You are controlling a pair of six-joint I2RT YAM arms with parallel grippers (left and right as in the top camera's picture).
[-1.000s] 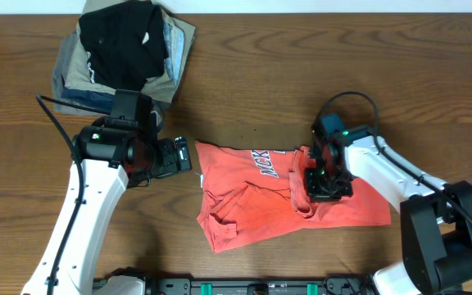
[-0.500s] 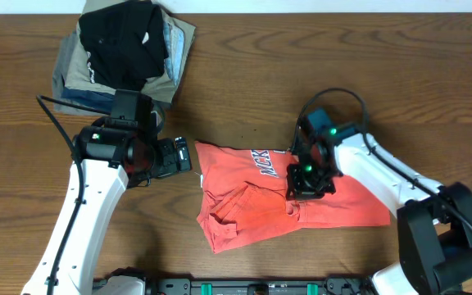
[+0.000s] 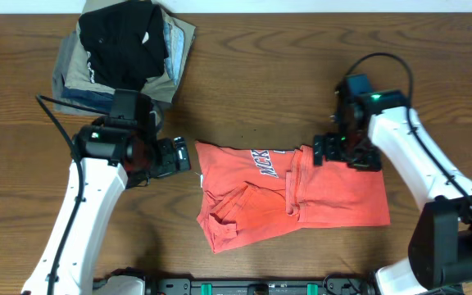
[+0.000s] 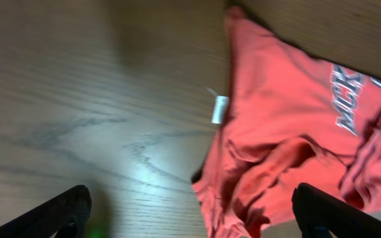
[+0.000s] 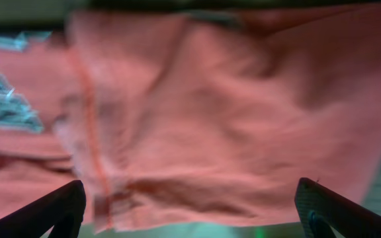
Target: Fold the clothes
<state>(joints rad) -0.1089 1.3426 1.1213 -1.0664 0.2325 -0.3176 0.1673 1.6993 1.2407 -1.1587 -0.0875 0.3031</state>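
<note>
Rumpled coral T-shirt (image 4: 290, 132), white tag (image 4: 221, 109), wood table (image 4: 78, 99)

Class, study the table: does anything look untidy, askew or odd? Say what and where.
The coral-red T-shirt at the table's middle lies rumpled, not flat: its left half is bunched into creases, and a fold covers part of the lettering. At the far left corner, the black garment sits crooked on the folded stack.

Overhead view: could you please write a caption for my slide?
Left end effector and right end effector, both open, by crumpled coral T-shirt.
</note>
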